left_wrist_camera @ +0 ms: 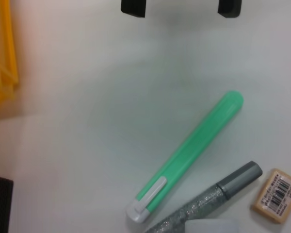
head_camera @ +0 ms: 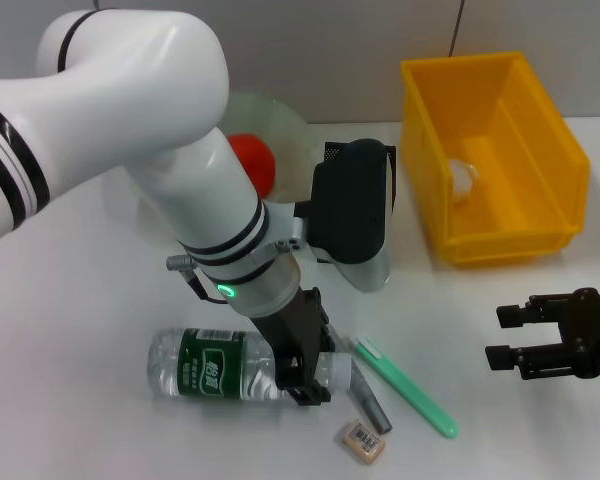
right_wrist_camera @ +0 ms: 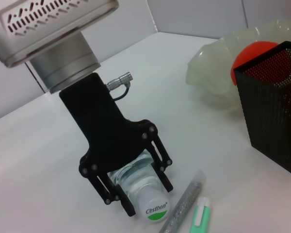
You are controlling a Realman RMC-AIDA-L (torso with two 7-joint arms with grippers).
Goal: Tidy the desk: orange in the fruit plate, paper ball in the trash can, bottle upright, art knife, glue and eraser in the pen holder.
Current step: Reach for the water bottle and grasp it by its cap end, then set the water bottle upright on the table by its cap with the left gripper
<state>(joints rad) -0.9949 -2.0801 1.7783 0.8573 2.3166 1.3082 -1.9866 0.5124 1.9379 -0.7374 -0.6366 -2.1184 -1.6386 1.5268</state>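
Three cameras: one high overview, two close wrist views.

The head view looks forward and down from above the plain white desk (head_camera: 70, 330), taking in everything from the bright-yellow rectangular trash can (head_camera: 540, 200) to the clear plastic bottle (head_camera: 215, 365) lying near the front edge. The left wrist view faces almost straight down, very near the tabletop, filling its frame with the slim green art knife (left_wrist_camera: 189, 158), the grey glitter glue stick (left_wrist_camera: 208, 206) and the small tan eraser (left_wrist_camera: 276, 195), all seen in the head view too. The right wrist view sits low, looking across at the left gripper (right_wrist_camera: 131, 187) and black mesh pen holder (right_wrist_camera: 274, 104).
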